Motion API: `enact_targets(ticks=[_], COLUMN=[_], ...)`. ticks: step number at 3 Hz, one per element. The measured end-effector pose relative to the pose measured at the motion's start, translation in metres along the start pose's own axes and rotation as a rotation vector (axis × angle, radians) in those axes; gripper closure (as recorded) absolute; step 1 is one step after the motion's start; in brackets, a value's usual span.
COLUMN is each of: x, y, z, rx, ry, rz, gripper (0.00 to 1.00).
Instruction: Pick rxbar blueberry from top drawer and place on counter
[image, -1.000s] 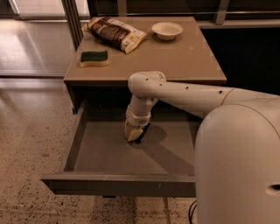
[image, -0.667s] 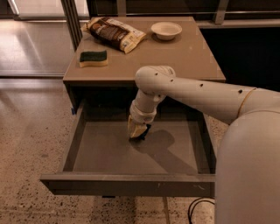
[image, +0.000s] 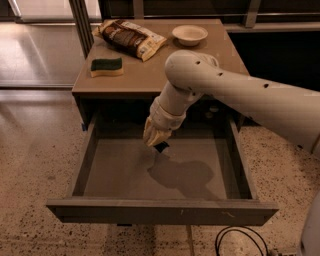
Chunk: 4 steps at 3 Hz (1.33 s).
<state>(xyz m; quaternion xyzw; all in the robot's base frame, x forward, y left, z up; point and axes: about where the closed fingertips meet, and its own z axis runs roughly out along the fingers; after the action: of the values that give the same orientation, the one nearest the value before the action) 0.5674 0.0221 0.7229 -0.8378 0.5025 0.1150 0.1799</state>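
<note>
The top drawer (image: 115, 172) stands pulled wide open below the tan counter (image: 150, 75). My gripper (image: 156, 142) hangs inside the drawer near its back middle, a little above the grey floor, and casts a shadow there. Its fingers are closed around a small dark piece that sticks out below them, the rxbar blueberry (image: 161, 147). Most of the bar is hidden by the fingers. The rest of the drawer floor shows nothing else. My white arm reaches in from the right, over the counter's front edge.
On the counter lie a green-and-yellow sponge (image: 106, 66) at the left, a brown-and-cream snack bag (image: 131, 39) at the back and a white bowl (image: 189, 34) at the back right. The drawer's front panel (image: 160, 212) juts toward me. A black cable (image: 240, 240) lies on the floor.
The gripper has risen a little off the drawer floor with the dark bar in it. The arm's elbow has swung up and to the right.
</note>
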Motion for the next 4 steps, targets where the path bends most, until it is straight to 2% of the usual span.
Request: enact_targets(ticks=[2, 4], x=[-0.020, -0.023], y=[-0.015, -0.049], z=[-0.077, -0.167], rx=[0.063, 0.068], ry=[-0.076, -0.074], rz=[-0.090, -0.130], gripper=[1.00, 1.00])
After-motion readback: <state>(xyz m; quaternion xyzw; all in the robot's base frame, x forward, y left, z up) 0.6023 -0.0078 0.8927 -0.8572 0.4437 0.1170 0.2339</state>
